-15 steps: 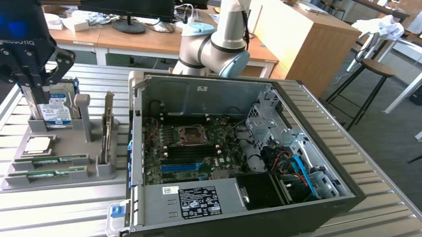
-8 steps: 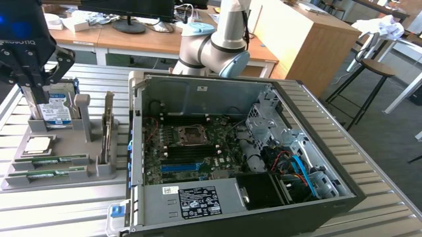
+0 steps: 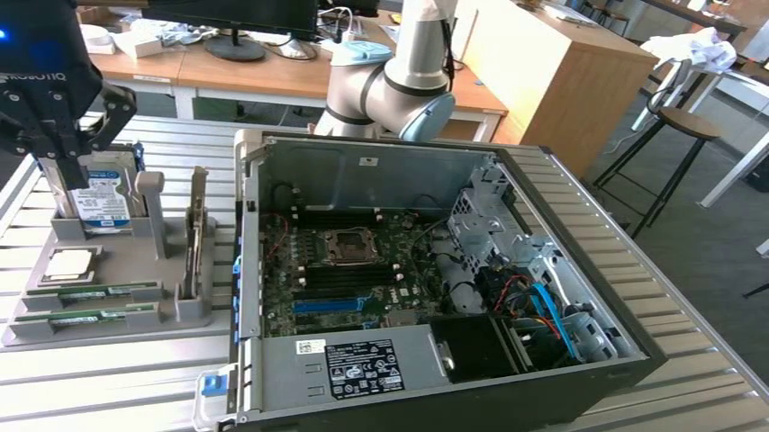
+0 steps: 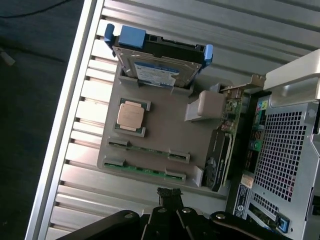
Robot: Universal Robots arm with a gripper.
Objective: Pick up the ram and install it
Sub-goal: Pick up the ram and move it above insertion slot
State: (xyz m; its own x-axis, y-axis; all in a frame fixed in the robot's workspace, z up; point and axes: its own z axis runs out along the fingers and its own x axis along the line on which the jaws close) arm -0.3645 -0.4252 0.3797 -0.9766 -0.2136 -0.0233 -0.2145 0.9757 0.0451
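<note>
The gripper (image 4: 170, 194) is hanging above the grey tray (image 4: 165, 125) at the exterior view's left, closed tight and gripping nothing. The ram (image 4: 147, 149) – two green sticks – is standing on edge in the tray's slots, side by side, just beside the processor (image 4: 131, 114) and apart from the gripper. The hard drive (image 4: 157, 67) is standing upright at the tray's opposite end, while the open case (image 3: 360, 171) is sitting beside the tray on the slatted table (image 3: 108, 396)

Green ram (image 4: 145, 169), grey holder (image 4: 170, 125)
</note>
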